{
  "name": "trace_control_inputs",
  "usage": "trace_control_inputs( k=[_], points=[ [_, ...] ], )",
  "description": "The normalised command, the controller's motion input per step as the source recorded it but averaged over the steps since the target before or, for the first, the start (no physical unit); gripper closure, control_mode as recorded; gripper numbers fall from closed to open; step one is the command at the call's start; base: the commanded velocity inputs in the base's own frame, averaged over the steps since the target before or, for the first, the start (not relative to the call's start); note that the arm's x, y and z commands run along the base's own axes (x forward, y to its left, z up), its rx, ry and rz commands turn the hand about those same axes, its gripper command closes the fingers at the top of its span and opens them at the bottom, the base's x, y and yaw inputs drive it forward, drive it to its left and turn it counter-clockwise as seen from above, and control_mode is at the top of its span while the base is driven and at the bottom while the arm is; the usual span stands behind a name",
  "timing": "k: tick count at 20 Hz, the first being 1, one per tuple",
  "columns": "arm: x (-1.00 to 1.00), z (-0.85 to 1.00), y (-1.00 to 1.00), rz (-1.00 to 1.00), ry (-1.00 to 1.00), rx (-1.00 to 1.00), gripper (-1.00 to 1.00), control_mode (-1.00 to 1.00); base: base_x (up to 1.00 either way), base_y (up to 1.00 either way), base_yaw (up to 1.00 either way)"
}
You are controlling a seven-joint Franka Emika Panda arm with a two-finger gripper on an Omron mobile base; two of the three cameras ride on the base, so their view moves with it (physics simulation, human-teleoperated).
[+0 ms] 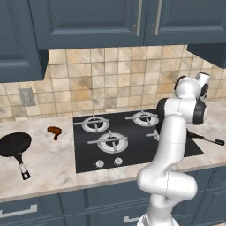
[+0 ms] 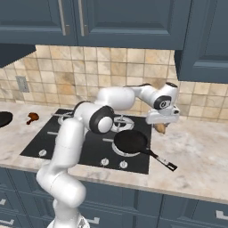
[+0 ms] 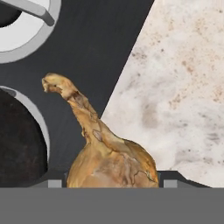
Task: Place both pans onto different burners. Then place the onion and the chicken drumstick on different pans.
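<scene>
No text, label, brand, number or sign can be read anywhere in these pictures. The cooktop (image 1: 132, 150) knobs, at lower centre of the left base view, show marks too small to read.

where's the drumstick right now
The chicken drumstick lies on the counter left of the cooktop, between it and the pan at far left.

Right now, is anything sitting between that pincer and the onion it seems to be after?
Nothing visible. In the hand view the onion sits directly between the pincer's fingertips, by the cooktop's edge.
</scene>
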Motion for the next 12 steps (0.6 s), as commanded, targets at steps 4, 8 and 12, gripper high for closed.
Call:
trace_control_inputs(
  k=[4,8,12],
  points=[
    [-0.19,0.2,0.28,0.06,0.0,0.0,1.0,-1.0,0.0,0.0,0.0],
    [-0.2,0.09,0.35,0.06,0.0,0.0,1.0,-1.0,0.0,0.0,0.0],
    [-0.21,0.0,0.31,0.06,0.0,0.0,1.0,-1.0,0.0,0.0,0.0]
  ],
)
